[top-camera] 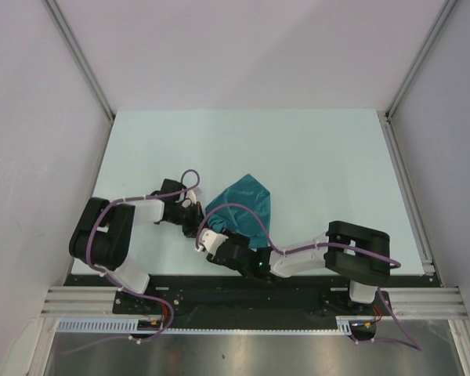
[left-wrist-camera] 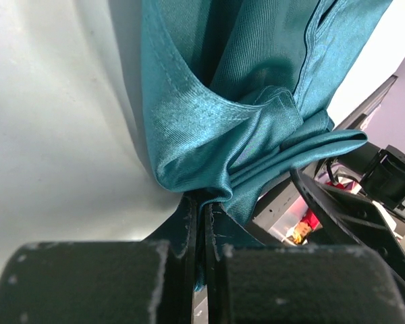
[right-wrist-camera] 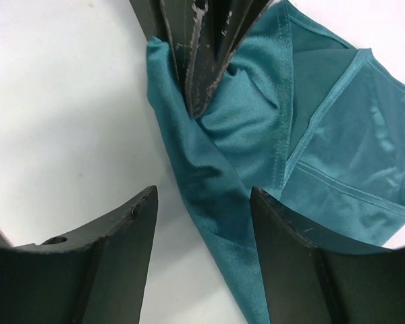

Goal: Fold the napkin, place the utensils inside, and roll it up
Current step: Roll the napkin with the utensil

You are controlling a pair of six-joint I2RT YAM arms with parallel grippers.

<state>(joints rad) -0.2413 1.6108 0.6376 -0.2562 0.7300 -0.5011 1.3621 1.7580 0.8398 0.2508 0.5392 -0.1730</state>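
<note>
Two pincers meet at the near corner of the teal, slightly shiny cloth napkin (top-camera: 243,205), which lies bunched on the pale tabletop (top-camera: 313,157) just beyond the arm bases. The left pincer (left-wrist-camera: 201,226) is clenched on a gathered fold, probably to anchor or lift that edge for folding. The right pincer (right-wrist-camera: 202,226) is released, its fingers straddling a twisted strip of cloth, seemingly poised to take it. No spoon shows; it may be hidden under the fabric.
</note>
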